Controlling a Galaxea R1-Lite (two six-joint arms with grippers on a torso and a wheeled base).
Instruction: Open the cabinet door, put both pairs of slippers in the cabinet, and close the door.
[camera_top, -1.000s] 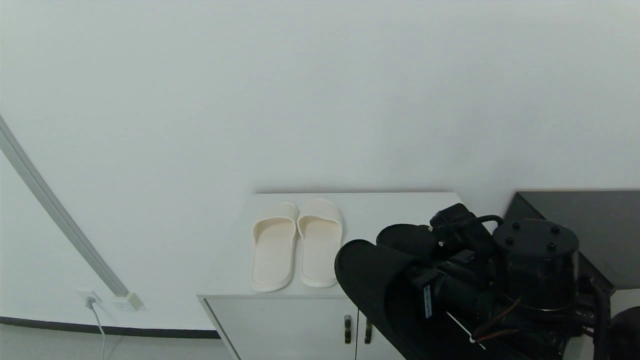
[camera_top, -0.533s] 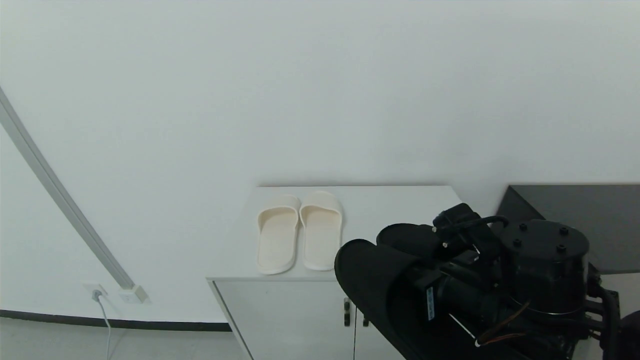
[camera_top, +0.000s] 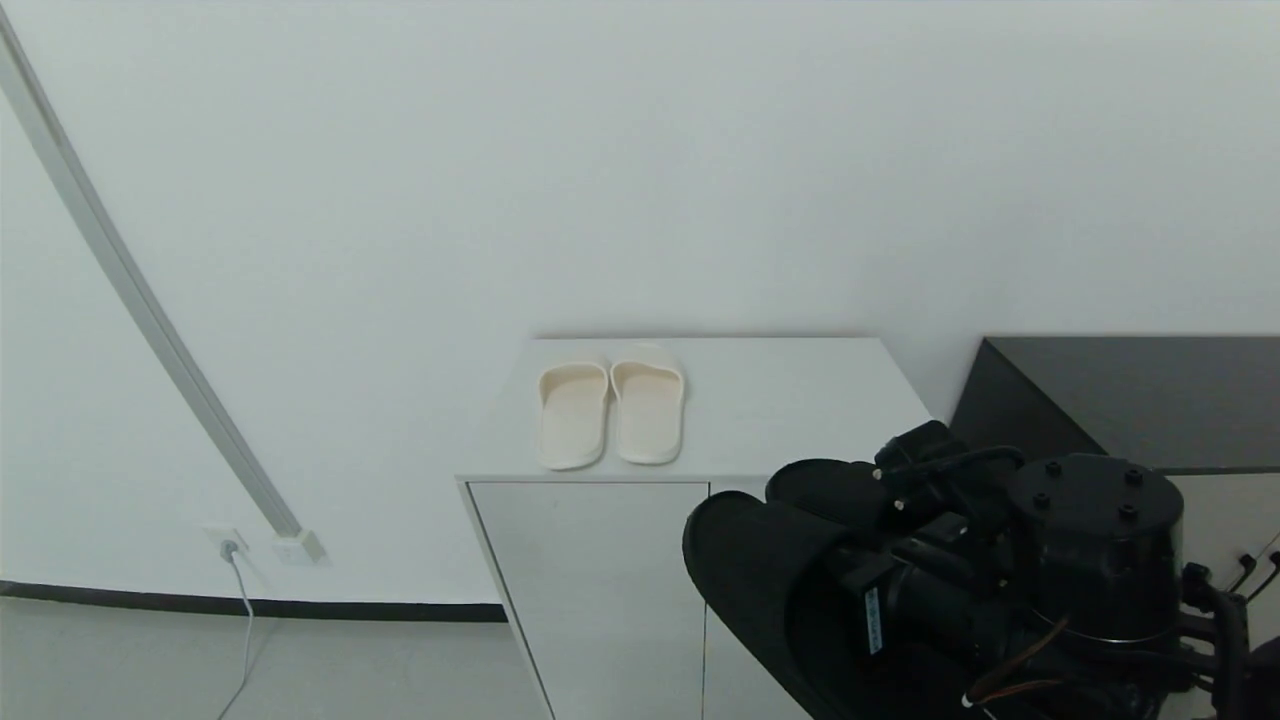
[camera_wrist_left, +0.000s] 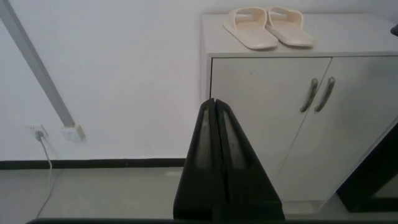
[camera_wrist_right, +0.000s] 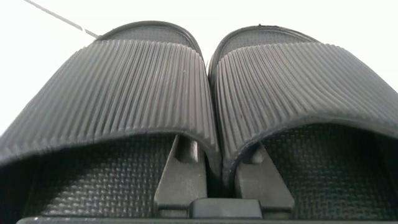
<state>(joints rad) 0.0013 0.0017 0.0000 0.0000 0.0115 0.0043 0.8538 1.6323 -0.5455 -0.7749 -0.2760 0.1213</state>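
There are two pairs of slippers, four slippers in all: a cream pair (camera_top: 646, 410) and a black pair (camera_top: 765, 565). The two cream slippers lie side by side, touching, on top of the white cabinet (camera_top: 800, 400), towards its left side and near its front edge. The cabinet has two doors, both shut, and two upright metal handles (camera_wrist_left: 309, 94) standing close together where the doors meet. The right gripper (camera_wrist_right: 221, 179) carries the two black slippers in the air in front of the cabinet, on its right side and above the level of its top. In the right wrist view, its two fingers (camera_wrist_right: 181, 177) reach under the ribbed straps, one into each slipper, and press the slippers' adjoining inner walls together between them. The left gripper (camera_wrist_left: 215, 111) is lower down, in front of the left door, with its two fingers pressed flat against each other and nothing between them. Behind the cabinet is a plain white wall with a black skirting strip along a grey floor. A pale conduit strip (camera_top: 150, 300) runs slantwise down the wall to a socket (camera_top: 228, 545) with a cable plugged in. To the right of the cabinet stands a dark-topped unit (camera_top: 1150, 400).
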